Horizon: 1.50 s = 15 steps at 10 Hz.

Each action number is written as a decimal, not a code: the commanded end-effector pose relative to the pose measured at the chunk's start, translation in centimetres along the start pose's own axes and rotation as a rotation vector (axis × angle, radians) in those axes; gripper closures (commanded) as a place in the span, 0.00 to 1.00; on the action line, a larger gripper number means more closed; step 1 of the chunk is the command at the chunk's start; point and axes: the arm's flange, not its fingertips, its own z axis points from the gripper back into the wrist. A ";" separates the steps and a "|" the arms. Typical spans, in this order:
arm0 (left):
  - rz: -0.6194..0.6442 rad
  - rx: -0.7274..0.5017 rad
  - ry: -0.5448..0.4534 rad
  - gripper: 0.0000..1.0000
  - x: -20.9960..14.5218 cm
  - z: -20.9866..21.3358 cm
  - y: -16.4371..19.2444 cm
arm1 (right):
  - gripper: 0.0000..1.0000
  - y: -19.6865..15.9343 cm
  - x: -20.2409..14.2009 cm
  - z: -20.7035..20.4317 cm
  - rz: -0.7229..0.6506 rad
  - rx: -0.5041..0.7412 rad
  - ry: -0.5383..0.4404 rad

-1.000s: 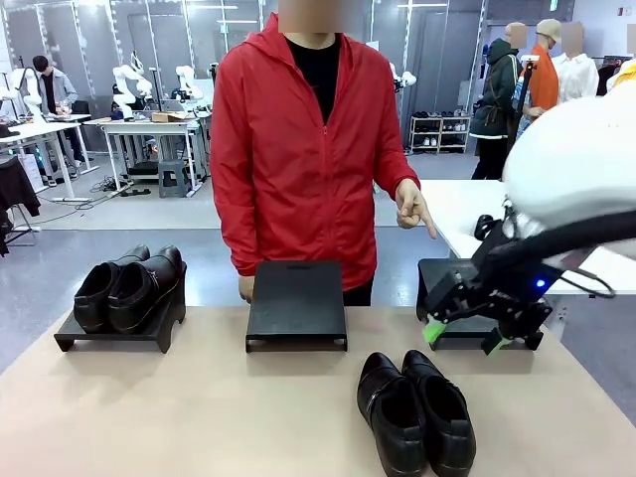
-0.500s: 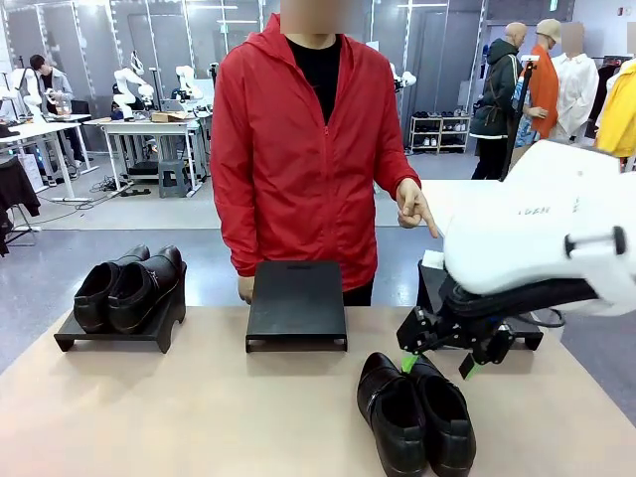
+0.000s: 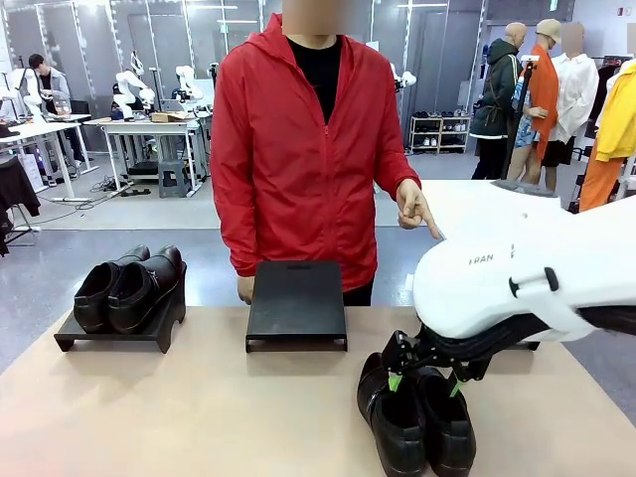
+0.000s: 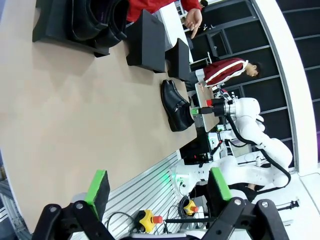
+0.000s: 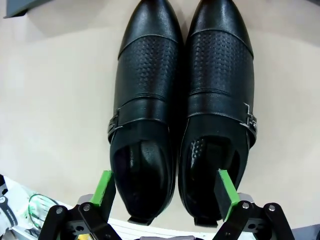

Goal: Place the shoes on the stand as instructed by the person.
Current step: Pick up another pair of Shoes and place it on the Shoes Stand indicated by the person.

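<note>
The right gripper [image 3: 422, 383], spread open and empty, is now lowered from the far-right stand [image 4: 178, 59] around the heels of the shoes [image 3: 415, 417] lying on the table [image 3: 199, 417], so a grasp is judged next, that stand being indicated by the person's hand [image 3: 412, 209].
</note>
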 end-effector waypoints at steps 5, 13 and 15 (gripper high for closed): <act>-0.024 -0.019 -0.005 0.00 -0.2 0.0 0.0 | 0.00 1.0 -1.2 -4.6 -0.001 -0.110 0.023; -0.024 -0.019 -0.005 0.00 -0.2 0.0 0.0 | 1.00 1.2 -1.3 -5.7 0.007 -0.161 0.030; -0.024 -0.019 -0.005 0.00 -0.2 0.0 0.0 | 1.00 0.8 -1.3 -5.5 0.000 -0.163 0.021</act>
